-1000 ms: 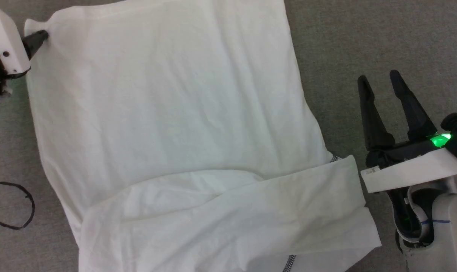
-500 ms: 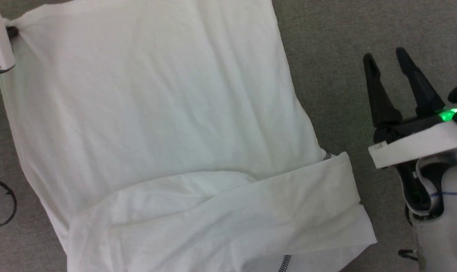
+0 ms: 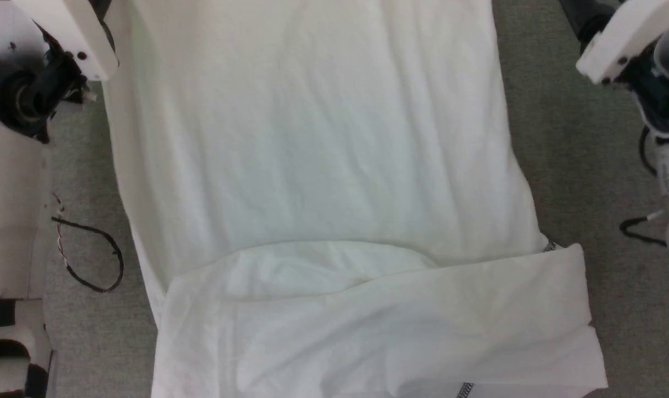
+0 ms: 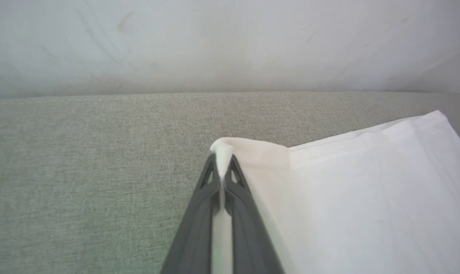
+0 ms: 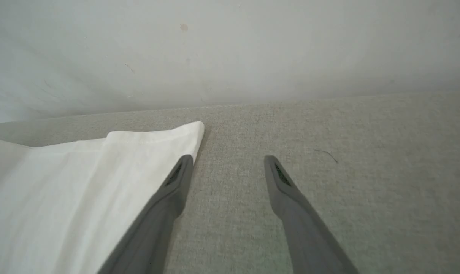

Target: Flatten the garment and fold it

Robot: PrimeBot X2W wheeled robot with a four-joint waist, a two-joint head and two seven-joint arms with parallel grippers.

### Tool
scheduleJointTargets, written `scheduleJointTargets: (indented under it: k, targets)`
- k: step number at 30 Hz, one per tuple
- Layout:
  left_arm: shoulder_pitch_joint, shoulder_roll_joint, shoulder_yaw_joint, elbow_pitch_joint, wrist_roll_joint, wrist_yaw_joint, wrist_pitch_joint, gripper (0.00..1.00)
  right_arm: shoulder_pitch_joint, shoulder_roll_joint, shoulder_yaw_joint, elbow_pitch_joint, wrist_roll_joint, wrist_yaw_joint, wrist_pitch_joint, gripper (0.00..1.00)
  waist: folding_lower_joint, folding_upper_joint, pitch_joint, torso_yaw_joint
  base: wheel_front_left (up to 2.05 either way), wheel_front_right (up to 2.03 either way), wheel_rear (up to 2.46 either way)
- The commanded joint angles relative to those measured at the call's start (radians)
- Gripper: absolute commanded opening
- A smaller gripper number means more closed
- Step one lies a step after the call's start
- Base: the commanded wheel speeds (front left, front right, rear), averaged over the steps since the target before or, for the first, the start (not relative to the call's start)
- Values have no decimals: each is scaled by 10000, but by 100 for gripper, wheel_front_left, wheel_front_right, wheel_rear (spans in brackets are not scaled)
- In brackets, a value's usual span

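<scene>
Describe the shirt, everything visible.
The shirt is white, thin, soft cloth, lightly creased, spread flat on a grey fabric surface. Its near part is folded back over the body as a wide band; dark zigzag stitching peeks out at the near edge. The left end effector is shut on one far corner, pinching it up. The other far corner lies beside the open right end effector, one finger over its edge; contact unclear.

One garment (image 3: 312,138); left jaws, right jaws: two pairs; two black cables (image 3: 119,262) (image 3: 623,226)
</scene>
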Motion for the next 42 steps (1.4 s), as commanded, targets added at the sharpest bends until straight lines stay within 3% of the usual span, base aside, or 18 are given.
scheduleJointTargets:
  k: [1, 9, 14, 19, 20, 21, 22, 23, 30, 38, 42]
  targets:
    - [-135, -93, -55, -150, -72, -65, -166, 0, -445, -70, 81, 333, 40, -9, 212, 100, -3, -1, 335, 786, 0, 0, 0]
    - [-534, -463, -684, -825, -408, -66, -832, 0, -2972, -332, 700, 3026, -322, -9, 1844, 100, -3, -1, 935, 1650, 0, 0, 0]
    - [-641, -494, -938, -924, -578, -66, -1111, 0, -3741, -256, 1066, 4417, -707, -9, 2465, 100, -3, -1, 1060, 1791, 0, 0, 0]
    - [-705, -390, -1111, -847, -742, -66, -1250, 0, -4048, -158, 1537, 5491, -747, -9, 3995, 100, -3, -1, 1045, 1783, 0, 0, 0]
    - [-705, -362, -1151, -814, -775, -66, -1272, 0, -4062, -137, 1607, 5659, -727, -9, 4327, 58, -3, -1, 1022, 1767, 0, 0, 0]
    - [-701, -333, -1190, -777, -812, -66, -1295, 0, -4072, -120, 1654, 5793, -696, -9, 4602, 42, -3, -1, 990, 1747, 0, 0, 0]
    - [-696, -301, -1225, -737, -850, -66, -1325, 0, -4090, -103, 1677, 5869, -658, -9, 4777, 1, -3, -1, 952, 1721, 0, 0, 0]
    - [-690, -270, -1258, -695, -890, -66, -1354, 0, -4121, -99, 1689, 5879, -629, -9, 4835, 0, -3, -1, 914, 1696, 0, 0, 0]
    - [-679, -25, -1334, -456, -1145, -67, -1969, 0, -4042, -756, 2339, 4395, -501, -9, 2750, 0, -3, -1, 375, 1512, 0, 0, 0]
    - [-633, 223, -1197, -289, -862, -66, -3402, 0, -3440, -1889, 2370, 2918, 186, -9, 191, 0, -3, -1, -800, 1164, 0, 0, 0]
    - [-537, 319, -1181, -283, -671, -45, -3971, 0, -2901, -2163, 2439, 2319, 205, -9, -982, 0, -3, -1, -1350, 910, 0, 0, 0]
